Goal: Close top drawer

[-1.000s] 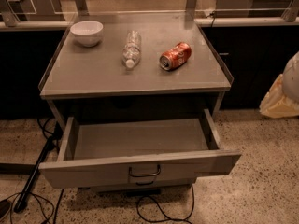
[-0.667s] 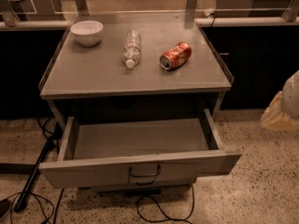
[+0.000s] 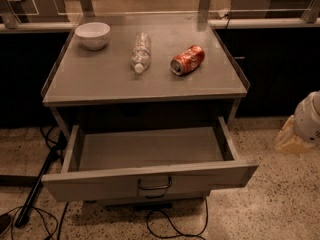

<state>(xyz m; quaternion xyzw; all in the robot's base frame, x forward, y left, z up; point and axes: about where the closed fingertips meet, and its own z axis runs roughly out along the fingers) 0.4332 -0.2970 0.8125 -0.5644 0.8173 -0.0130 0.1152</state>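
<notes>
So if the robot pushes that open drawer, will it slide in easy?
Probably yes: the top drawer looks empty, so likely light. It seems stiff metal, unlikely to bend. Pushing near the middle handle should keep it straight. The gripper is at the right edge, not touching it.

Single high camera faces the cabinet point(image 3: 100, 76) front, near; claw point(image 3: 296, 133) at right edge.

We log bottle point(image 3: 141, 53) on cabinet top point(image 3: 115, 79): bowl point(image 3: 93, 35) left of it, can point(image 3: 188, 60) right, open top drawer point(image 3: 100, 184) below-front, gripper point(image 3: 306, 126) far right.
</notes>
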